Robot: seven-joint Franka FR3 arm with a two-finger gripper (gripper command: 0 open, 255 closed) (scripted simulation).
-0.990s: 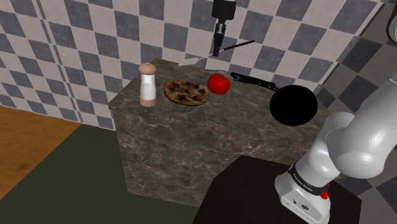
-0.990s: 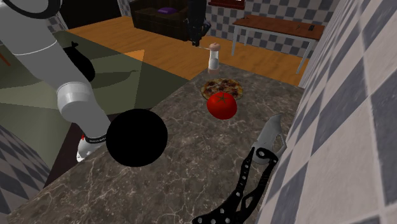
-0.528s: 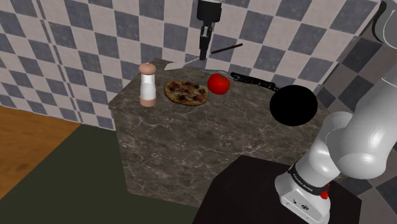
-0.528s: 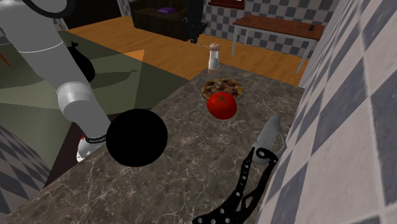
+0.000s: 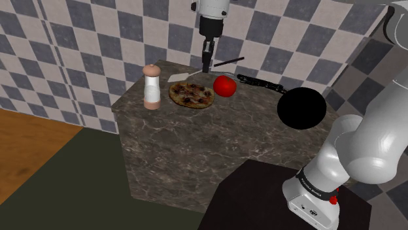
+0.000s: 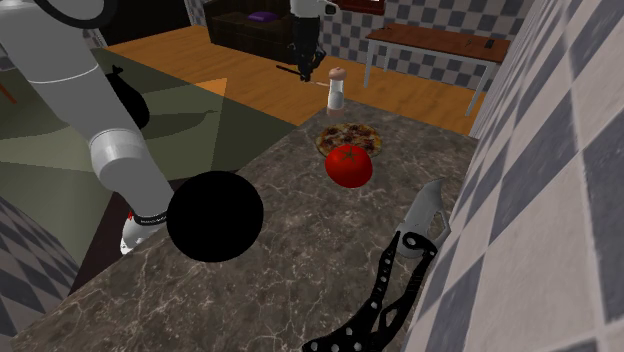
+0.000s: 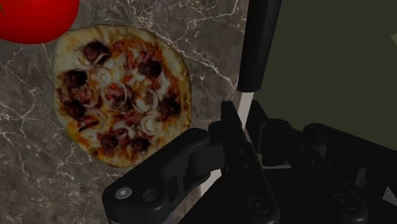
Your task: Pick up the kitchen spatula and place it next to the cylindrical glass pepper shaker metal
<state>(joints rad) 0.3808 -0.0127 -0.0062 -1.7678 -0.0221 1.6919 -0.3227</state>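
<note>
One marbled worktop [image 5: 189,150] bears pizza [image 5: 191,94] and pepper shaker [image 5: 152,88]; aloft over the pizza's edge, the spatula [image 7: 257,44], likely light, stiff, slippery, sits pinched at its thin neck in the jaws of the gripper [image 5: 206,66].

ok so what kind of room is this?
Probably a home kitchen: a dark stone-look counter against a checkered tile wall, with a pizza, a tomato and a pepper shaker on it. The gripper holds a spatula above it.
</note>
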